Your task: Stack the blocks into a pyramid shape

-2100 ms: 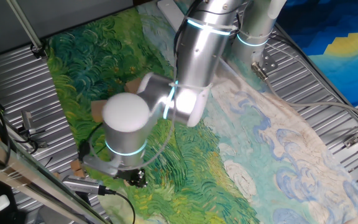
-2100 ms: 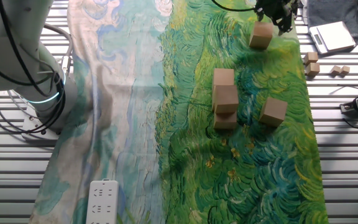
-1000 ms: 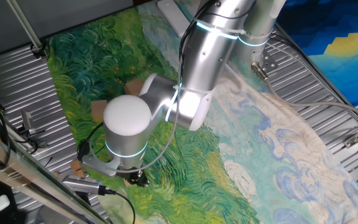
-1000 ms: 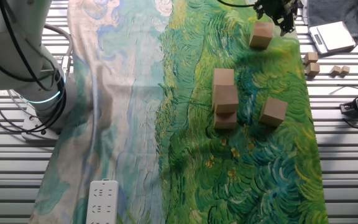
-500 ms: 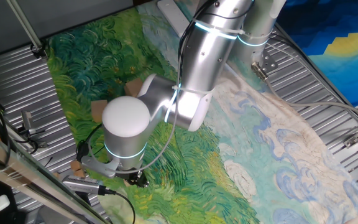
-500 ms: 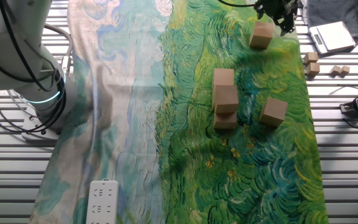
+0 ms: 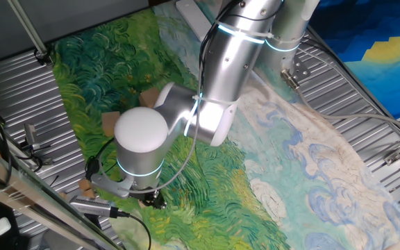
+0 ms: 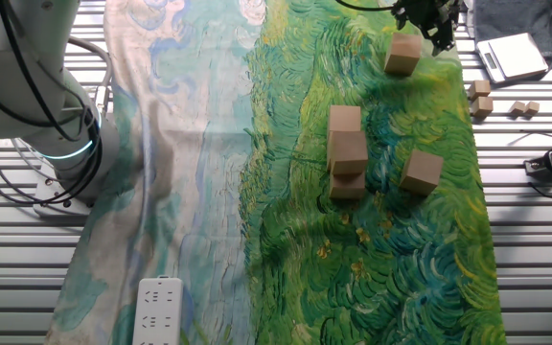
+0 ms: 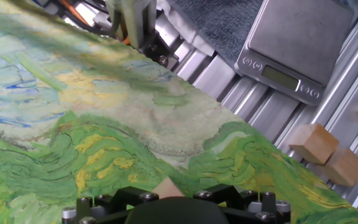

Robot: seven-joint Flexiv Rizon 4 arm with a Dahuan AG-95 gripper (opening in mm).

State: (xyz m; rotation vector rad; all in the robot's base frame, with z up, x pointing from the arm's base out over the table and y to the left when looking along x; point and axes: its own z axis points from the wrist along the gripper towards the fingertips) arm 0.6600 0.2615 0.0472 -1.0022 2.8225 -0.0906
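- Five blocks show clearly on the painted cloth [image 8: 286, 192] in the other fixed view: a far block [image 8: 402, 53] near the cloth's far right edge, a right block [image 8: 421, 172] standing apart, and a cluster [image 8: 347, 151] near the middle.
- Within the cluster, one block sits on top of another, with a third just behind, touching; how many lie underneath cannot be told.
- Hand [image 8: 427, 21] hovers just beyond the far block, at the top edge of that view, dark fingers pointing down.
- The hand is open; nothing appears between its fingers.
- In the hand view a tan corner of the far block peeks out beside the black housing at the bottom edge.
- Small wood cubes [image 8: 479, 99] lie off the cloth on the slatted bench [image 8: 535, 240], right of the far block.
- Scale [image 9: 294, 46] rests on the bench beyond them.
- Power strip [image 8: 159, 311] lies at the near left of the cloth.
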